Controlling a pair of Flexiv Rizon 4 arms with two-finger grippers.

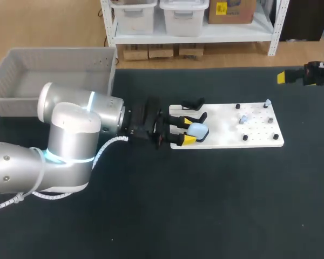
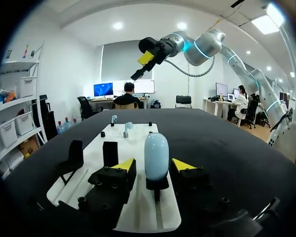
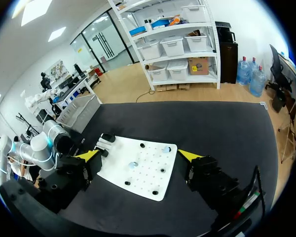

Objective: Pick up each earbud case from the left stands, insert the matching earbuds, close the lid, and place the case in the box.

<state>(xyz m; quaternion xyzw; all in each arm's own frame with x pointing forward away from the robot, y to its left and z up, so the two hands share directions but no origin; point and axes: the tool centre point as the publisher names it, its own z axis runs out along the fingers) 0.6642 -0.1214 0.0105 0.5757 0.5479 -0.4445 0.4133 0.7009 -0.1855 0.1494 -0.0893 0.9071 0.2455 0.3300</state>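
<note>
Two fingers of our left gripper [image 2: 153,166] spread either side of the pale blue case [image 2: 156,155], gaps both sides. Case upright on its stand [image 2: 157,184], white board's [image 1: 227,121] left end. Right gripper [image 3: 139,154] raised, well off right, spread wide.

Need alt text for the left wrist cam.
A pale blue earbud case stands upright on a black stand between the left end effector's open yellow-tipped fingers, not yet gripped. On the white board, two empty black stands sit beside it and two earbuds farther ahead; the right arm is raised beyond.
</note>
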